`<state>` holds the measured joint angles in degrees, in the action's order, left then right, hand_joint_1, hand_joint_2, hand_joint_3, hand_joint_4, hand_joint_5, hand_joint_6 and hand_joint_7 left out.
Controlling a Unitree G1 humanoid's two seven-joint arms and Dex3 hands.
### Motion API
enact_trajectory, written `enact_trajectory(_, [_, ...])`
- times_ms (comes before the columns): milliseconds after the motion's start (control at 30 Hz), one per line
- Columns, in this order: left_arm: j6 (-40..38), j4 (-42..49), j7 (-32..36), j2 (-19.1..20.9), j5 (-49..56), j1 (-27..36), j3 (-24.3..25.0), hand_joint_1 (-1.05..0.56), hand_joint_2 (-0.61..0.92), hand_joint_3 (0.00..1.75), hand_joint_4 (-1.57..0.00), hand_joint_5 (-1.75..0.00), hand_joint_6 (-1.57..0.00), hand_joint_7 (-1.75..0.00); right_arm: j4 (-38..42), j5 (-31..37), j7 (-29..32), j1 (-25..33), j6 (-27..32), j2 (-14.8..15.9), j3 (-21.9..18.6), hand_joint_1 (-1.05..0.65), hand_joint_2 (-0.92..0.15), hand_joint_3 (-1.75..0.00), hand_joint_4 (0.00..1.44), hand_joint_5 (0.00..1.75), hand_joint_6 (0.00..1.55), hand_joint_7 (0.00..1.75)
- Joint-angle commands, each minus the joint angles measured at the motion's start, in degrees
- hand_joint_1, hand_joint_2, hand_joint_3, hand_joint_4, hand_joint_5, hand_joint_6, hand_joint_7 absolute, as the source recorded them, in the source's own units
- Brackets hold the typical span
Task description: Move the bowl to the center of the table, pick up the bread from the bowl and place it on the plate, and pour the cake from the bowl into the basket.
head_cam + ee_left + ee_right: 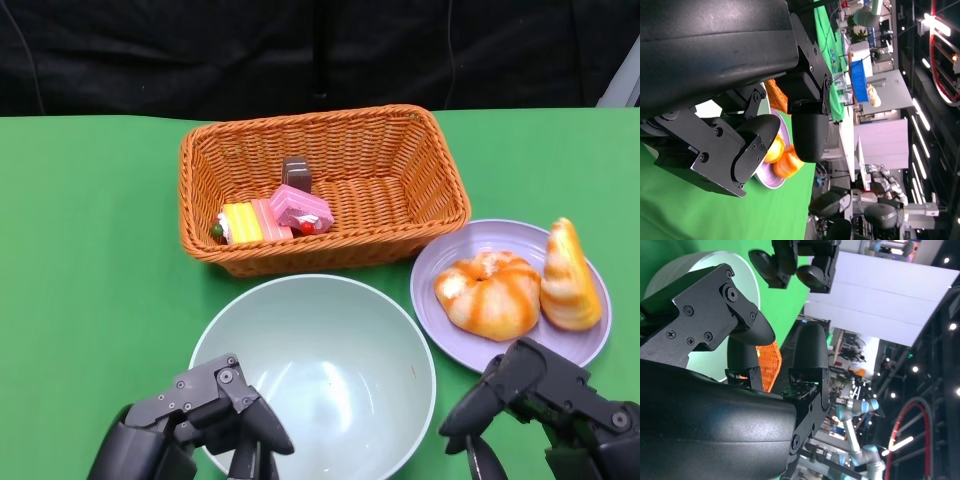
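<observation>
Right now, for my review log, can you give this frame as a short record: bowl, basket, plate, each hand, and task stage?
bowl: pale green bowl, empty, in front of the basket
basket: orange wicker basket holding cake pieces
plate: purple plate with two breads
left hand: left hand at the bowl's near rim, holding nothing
right hand: right hand beside the bowl, holding nothing
task stage: bread and cake appear delivered

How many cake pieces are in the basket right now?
3, all in the basket: a yellow slice at its front left, a pink slice touching it on the right, and a brown piece just behind. The bowl looks empty.
</observation>
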<state>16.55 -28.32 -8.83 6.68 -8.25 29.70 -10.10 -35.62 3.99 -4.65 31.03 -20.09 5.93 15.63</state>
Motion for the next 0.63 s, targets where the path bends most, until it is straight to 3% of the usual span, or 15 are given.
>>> enact_trajectory(33, [0.9,1.2,-0.8,0.6,0.2,-0.3,1.4,0.07,0.41,1.5,-0.92,-1.69,-0.81,-1.54,2.0,1.7,0.6,0.2,-2.4,0.0,-0.2,0.11,-0.4,-1.62,0.75,1.75,0.7,1.56])
enact_trajectory(167, [2.1,2.4,-1.6,0.5,0.1,-0.7,2.1,0.1,0.42,1.5,-0.94,-1.67,-0.85,-1.51,3.8,2.0,0.8,0.1,-3.8,0.1,-0.5,0.15,-0.35,-1.74,0.88,1.75,0.75,1.65])
enact_trajectory(367, [3.0,3.4,-2.2,0.2,0.1,-1.4,2.6,0.09,0.35,1.58,-0.94,-1.67,-0.87,-1.48,6.0,3.0,1.1,-0.7,-5.9,0.2,-1.2,0.17,-0.32,-1.75,0.89,1.75,0.74,1.68])
enact_trajectory(633, [3.7,3.8,-2.5,0.0,0.3,-2.5,2.8,0.09,0.4,1.48,-0.93,-1.66,-0.86,-1.48,6.4,2.8,0.7,-1.6,-6.3,0.6,-2.2,0.21,-0.3,-1.75,0.89,1.75,0.75,1.65])
